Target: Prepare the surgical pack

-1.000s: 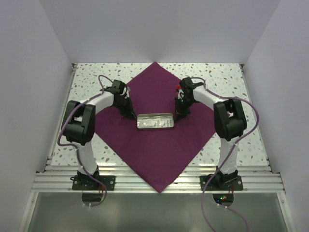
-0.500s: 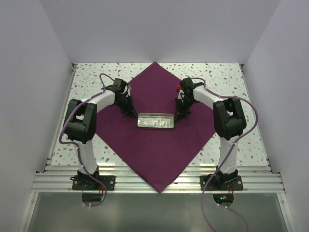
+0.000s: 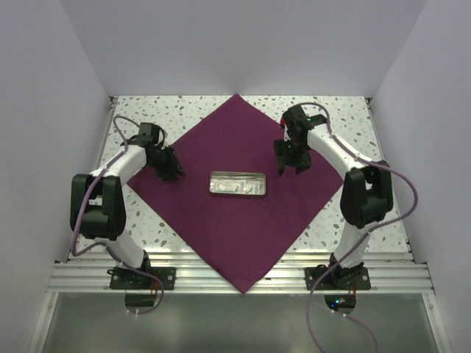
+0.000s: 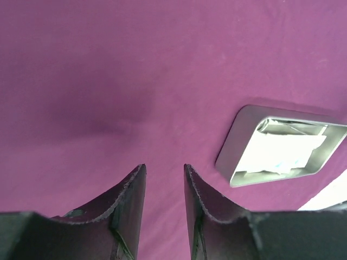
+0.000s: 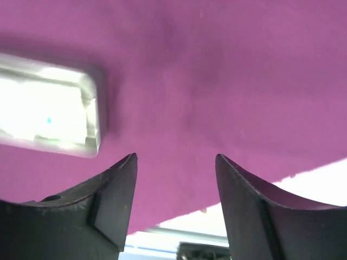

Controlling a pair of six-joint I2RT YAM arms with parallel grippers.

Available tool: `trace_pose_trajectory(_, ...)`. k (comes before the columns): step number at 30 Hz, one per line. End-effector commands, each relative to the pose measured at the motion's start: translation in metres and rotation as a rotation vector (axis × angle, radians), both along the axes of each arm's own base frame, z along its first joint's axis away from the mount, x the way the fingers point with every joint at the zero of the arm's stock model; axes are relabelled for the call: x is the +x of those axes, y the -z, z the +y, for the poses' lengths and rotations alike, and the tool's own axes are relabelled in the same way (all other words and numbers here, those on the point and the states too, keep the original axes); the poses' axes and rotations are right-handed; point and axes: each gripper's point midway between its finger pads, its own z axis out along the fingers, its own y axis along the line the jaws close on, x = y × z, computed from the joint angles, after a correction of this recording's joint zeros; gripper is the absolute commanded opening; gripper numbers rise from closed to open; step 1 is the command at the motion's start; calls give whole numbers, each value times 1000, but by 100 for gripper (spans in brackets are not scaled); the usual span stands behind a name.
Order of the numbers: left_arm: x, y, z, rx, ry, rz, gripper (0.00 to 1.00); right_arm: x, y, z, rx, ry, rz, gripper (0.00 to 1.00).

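Observation:
The surgical pack's dark magenta cloth (image 3: 235, 220) lies flat as a diamond on the speckled table. A shiny steel tray (image 3: 237, 184) with white gauze in it sits at the cloth's middle; it also shows in the left wrist view (image 4: 282, 146) and the right wrist view (image 5: 49, 114). My left gripper (image 3: 171, 172) hovers over the cloth's left part, left of the tray, open with nothing between its fingers (image 4: 164, 169). My right gripper (image 3: 292, 166) hovers over the cloth's right part, right of the tray, open wide and empty (image 5: 176, 158).
The speckled table (image 3: 346, 118) shows around the cloth. White walls enclose the left, back and right sides. A metal rail (image 3: 235, 276) with both arm bases runs along the near edge, and the cloth's near corner overhangs it.
Both grippers were shut at the tray's ends; they have opened and drawn outward, the left one to the left, the right one up and to the right. The tray stays on the cloth.

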Motion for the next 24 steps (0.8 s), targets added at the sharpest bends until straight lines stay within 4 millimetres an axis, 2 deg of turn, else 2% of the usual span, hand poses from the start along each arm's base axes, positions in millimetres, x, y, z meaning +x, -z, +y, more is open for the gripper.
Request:
trace_pose_trajectory(1, -12, -28, 11, 17, 38, -84, 38, -49, -61, 1, 49, -88, -53, 65)
trace_pose_trajectory(2, -16, -32, 8, 2, 46, -96, 39, -63, -63, 10, 109, -99, -21, 66)
trace_pose_trajectory(3, -24, -37, 6, -14, 45, -108, 39, -89, -53, 15, 162, -84, 55, 66)
trace_pose_trajectory(4, -28, -41, 2, -42, 52, -114, 39, -106, -52, 23, 228, -79, 93, 66)
trace_pose_trajectory(5, -31, -44, 1, -53, 52, -124, 39, -135, -53, 37, 363, -84, 140, 68)
trace_pose_trajectory(7, -40, -50, -2, -74, 46, -133, 40, -156, -53, 44, 439, -36, 167, 70)
trace_pose_trajectory(8, -42, -52, -3, -84, 48, -135, 40, -168, -60, 44, 470, -37, 147, 70)
trace_pose_trajectory(9, -45, -54, -5, -99, 47, -135, 40, -188, -51, 44, 491, -11, 213, 72)
trace_pose_trajectory(11, -49, -56, -7, -114, 48, -131, 40, -208, -48, 48, 535, -7, 249, 72)
trace_pose_trajectory(12, -50, -58, -8, -123, 44, -131, 40, -231, -43, 52, 591, 22, 331, 72)
trace_pose_trajectory(14, -52, -60, -10, -130, 45, -132, 40, -248, -35, 57, 637, 31, 378, 72)
trace_pose_trajectory(15, -53, -62, -11, -134, 42, -135, 40, -265, -24, 53, 634, 76, 428, 72)
trace_pose_trajectory(18, -54, -66, -12, -146, 40, -136, 39, -282, -16, 58, 690, 131, 467, 72)
trace_pose_trajectory(19, -56, -66, -12, -144, 40, -127, 39, -281, -15, 63, 719, 126, 453, 72)
trace_pose_trajectory(20, -55, -69, -12, -141, 44, -135, 39, -288, -5, 62, 709, 192, 493, 71)
trace_pose_trajectory(24, -56, -75, -9, -124, 45, -144, 39, -295, 14, 68, 704, 254, 512, 68)
